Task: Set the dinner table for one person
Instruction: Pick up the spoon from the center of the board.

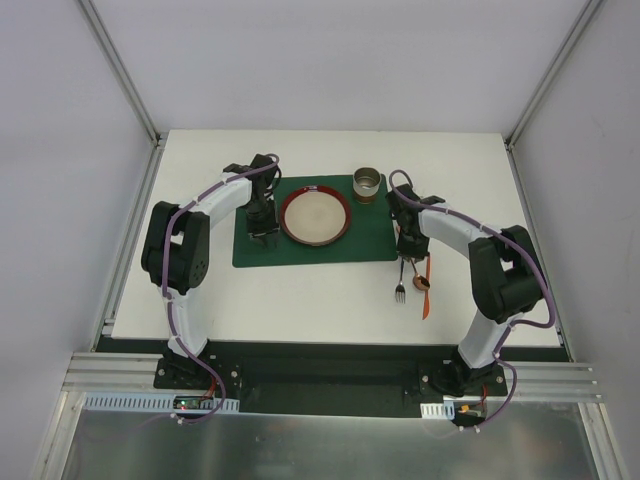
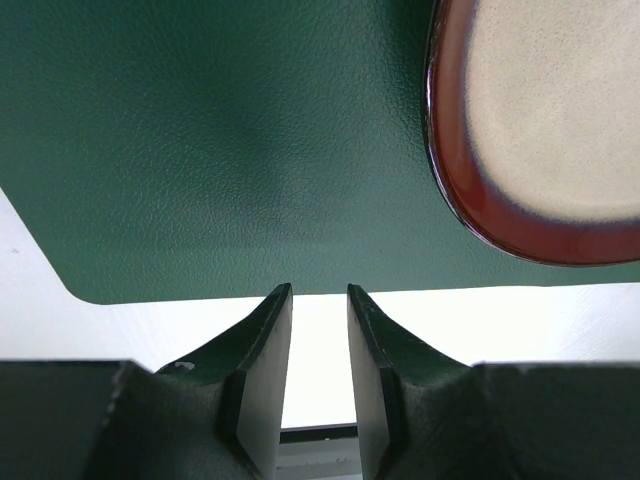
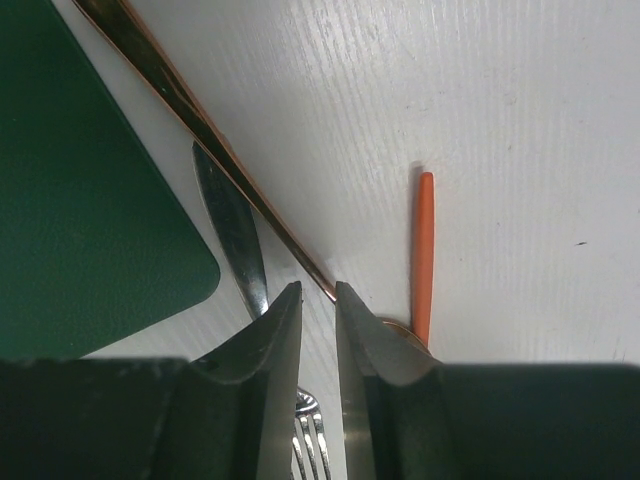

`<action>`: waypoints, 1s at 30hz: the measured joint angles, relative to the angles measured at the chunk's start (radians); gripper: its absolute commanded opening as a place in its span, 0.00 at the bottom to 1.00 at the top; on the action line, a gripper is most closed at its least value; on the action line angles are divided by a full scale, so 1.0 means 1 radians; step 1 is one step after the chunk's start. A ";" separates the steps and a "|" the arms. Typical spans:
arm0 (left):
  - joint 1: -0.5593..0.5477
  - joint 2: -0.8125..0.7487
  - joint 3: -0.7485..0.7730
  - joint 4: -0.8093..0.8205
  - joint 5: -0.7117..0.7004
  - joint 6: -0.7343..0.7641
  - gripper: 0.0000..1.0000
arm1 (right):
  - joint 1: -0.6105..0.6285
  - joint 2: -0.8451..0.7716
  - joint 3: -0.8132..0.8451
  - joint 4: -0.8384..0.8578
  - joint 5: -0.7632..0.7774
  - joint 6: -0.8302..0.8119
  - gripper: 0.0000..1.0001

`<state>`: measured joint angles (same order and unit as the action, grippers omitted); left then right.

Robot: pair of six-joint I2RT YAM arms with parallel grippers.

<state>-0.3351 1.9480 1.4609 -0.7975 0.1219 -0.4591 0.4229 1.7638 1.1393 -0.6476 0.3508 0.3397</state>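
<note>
The white dinner table [image 1: 300,300] carries a dark green placemat [image 1: 300,255] with a red-rimmed plate [image 1: 314,216] on it. My left gripper [image 1: 263,237] hovers over the mat's left part. In its wrist view my left gripper [image 2: 319,290] is open by a narrow gap, with nothing between the fingers. My right gripper [image 1: 408,258] is just right of the mat, over the cutlery. Here too the right gripper [image 3: 312,290] has a slim, empty gap. A silver fork [image 3: 235,225], a copper-coloured spoon [image 3: 200,120] and an orange handle [image 3: 424,250] lie on the table under it.
A metal cup [image 1: 368,184] stands at the mat's far right corner. The fork [image 1: 400,291] and the orange-handled utensil [image 1: 427,295] lie side by side right of the mat. Aluminium frame posts [image 1: 125,75] edge the table.
</note>
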 measured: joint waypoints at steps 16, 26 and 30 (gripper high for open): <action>0.000 0.000 0.000 0.000 0.000 0.001 0.27 | -0.037 0.033 0.000 0.011 -0.007 -0.006 0.24; 0.000 0.000 0.000 0.000 0.000 0.001 0.26 | -0.059 0.035 0.000 0.023 -0.032 -0.016 0.24; 0.000 0.000 0.000 0.000 0.000 0.002 0.26 | -0.067 0.035 0.000 0.025 -0.045 -0.021 0.14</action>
<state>-0.3351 1.9480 1.4612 -0.7975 0.1219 -0.4576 0.3557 1.7985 1.1393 -0.6228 0.3054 0.3187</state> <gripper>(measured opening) 0.262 0.227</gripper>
